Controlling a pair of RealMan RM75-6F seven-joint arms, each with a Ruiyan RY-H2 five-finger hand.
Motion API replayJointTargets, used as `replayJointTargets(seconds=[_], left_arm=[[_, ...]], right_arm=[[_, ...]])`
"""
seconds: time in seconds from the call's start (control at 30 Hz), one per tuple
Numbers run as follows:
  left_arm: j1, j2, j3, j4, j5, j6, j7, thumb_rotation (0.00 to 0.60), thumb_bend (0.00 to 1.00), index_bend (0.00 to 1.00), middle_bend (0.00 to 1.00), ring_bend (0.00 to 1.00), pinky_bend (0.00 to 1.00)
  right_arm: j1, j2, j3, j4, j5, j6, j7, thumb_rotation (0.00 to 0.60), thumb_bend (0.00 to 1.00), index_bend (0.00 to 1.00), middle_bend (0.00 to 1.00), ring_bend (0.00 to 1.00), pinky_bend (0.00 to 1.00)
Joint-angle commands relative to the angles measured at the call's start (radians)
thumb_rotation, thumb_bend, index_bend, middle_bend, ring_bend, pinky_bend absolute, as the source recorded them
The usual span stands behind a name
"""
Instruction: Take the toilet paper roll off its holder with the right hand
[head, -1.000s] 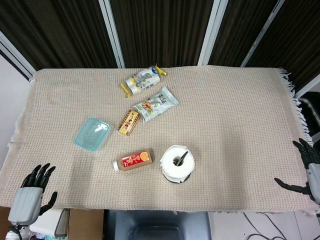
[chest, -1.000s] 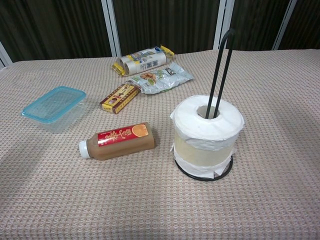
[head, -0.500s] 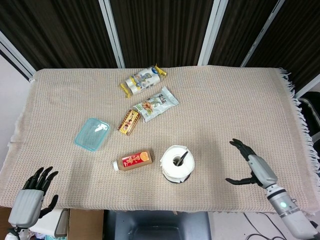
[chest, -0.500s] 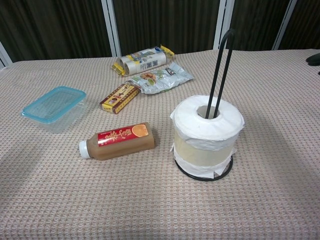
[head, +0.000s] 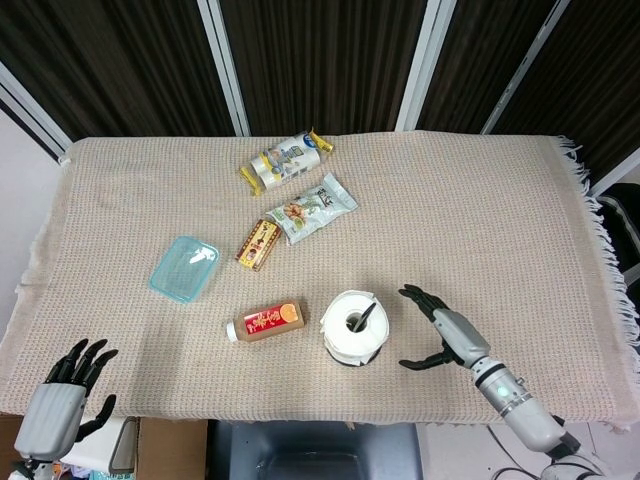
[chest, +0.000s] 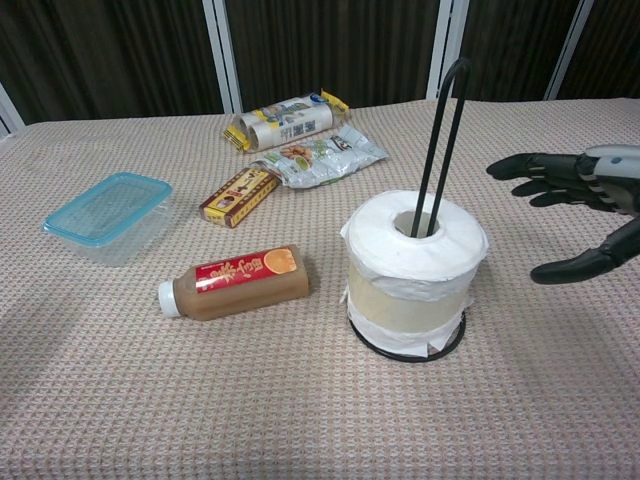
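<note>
A white toilet paper roll (head: 353, 326) (chest: 414, 260) sits on a black wire holder (chest: 441, 140) whose bent rod rises through its core, near the table's front edge. My right hand (head: 443, 330) (chest: 578, 203) hovers just to the right of the roll, fingers spread and thumb apart, holding nothing and not touching the paper. My left hand (head: 65, 395) hangs off the front left corner of the table, fingers apart and empty; the chest view does not show it.
A brown drink bottle (head: 267, 322) (chest: 236, 281) lies left of the roll. Further back are a blue-lidded container (head: 184, 267), a small brown box (head: 258, 243) and two snack packs (head: 313, 208) (head: 287, 160). A beige woven cloth (head: 480, 220) covers the table.
My right hand has come in from the table's right edge toward the roll and now shows in the chest view. The left hand sank slightly. The roll has not moved.
</note>
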Motion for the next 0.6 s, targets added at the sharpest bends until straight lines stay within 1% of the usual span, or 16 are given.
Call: replayJointTargets(seconds=[0.03, 0.2, 0.37, 0.5, 0.6], left_arm=[[0.002, 0.002, 0.004, 0.003, 0.007, 0.003, -0.004, 0.600, 0.39, 0.21, 0.12, 0.06, 0.23], [0.001, -0.001, 0.012, 0.006, 0.022, -0.001, 0.001, 0.600, 0.40, 0.21, 0.12, 0.06, 0.23], [-0.004, -0.003, 0.022, 0.012, 0.040, -0.014, 0.009, 0.600, 0.40, 0.21, 0.12, 0.06, 0.24], [-0.004, -0.002, 0.022, 0.018, 0.039, -0.011, -0.011, 0.600, 0.40, 0.22, 0.12, 0.06, 0.24], [-0.002, 0.000, 0.023, 0.024, 0.036, -0.007, -0.030, 0.600, 0.39, 0.22, 0.12, 0.06, 0.24]], right_arm=[[0.031, -0.052, 0.007, 0.030, 0.029, -0.022, -0.030, 0.600, 0.05, 0.00, 0.02, 0.00, 0.00], [0.059, -0.109, 0.007, 0.055, 0.042, -0.031, -0.081, 0.600, 0.05, 0.00, 0.02, 0.00, 0.00], [0.080, -0.169, 0.019, 0.085, 0.085, -0.020, -0.152, 0.600, 0.05, 0.00, 0.02, 0.00, 0.02], [0.095, -0.211, 0.030, 0.117, 0.127, -0.011, -0.200, 0.600, 0.05, 0.00, 0.02, 0.00, 0.02], [0.101, -0.257, 0.040, 0.148, 0.147, 0.006, -0.212, 0.600, 0.05, 0.00, 0.02, 0.00, 0.05]])
